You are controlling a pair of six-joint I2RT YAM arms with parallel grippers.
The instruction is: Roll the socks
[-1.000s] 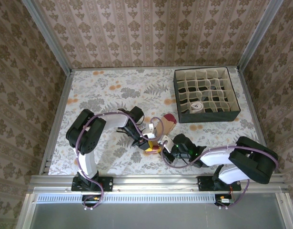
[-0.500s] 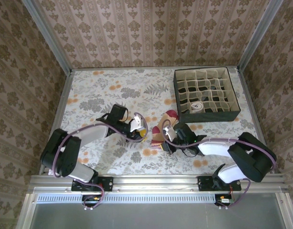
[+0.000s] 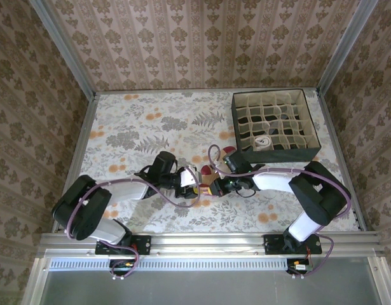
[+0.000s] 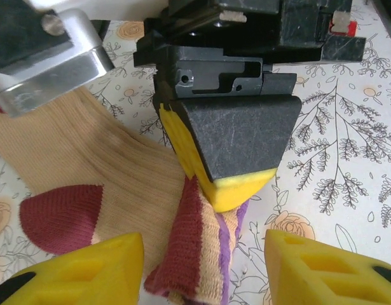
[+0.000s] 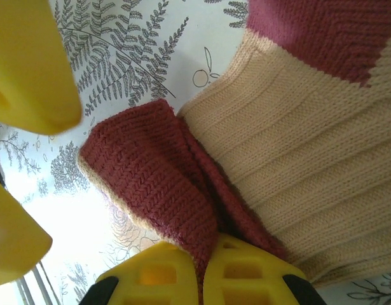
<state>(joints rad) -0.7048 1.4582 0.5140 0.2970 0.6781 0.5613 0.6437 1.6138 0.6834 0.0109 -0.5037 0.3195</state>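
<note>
A tan sock (image 4: 87, 152) with a maroon heel lies flat on the flowered table; its maroon toe (image 3: 227, 152) points toward the box. My right gripper (image 5: 205, 274) is shut on the sock's maroon, striped cuff (image 5: 157, 171), lifting it into a fold. In the left wrist view the right gripper's black finger with its yellow pad (image 4: 236, 181) presses on the cuff (image 4: 201, 254). My left gripper (image 4: 205, 273) is open, its yellow fingertips on either side of the cuff without touching it. The two grippers meet (image 3: 205, 181) at mid-table. A rolled cream-white sock (image 3: 264, 141) sits in a box compartment.
A dark fabric organizer box (image 3: 276, 126) with several compartments stands at the back right of the table. Patterned walls enclose the table on three sides. The arms' bases and a metal rail (image 3: 208, 241) run along the near edge.
My left gripper has opened and let go of the cuff while its arm stretched low across the table. My right gripper moved slightly away from the near edge, staying shut on the cuff.
</note>
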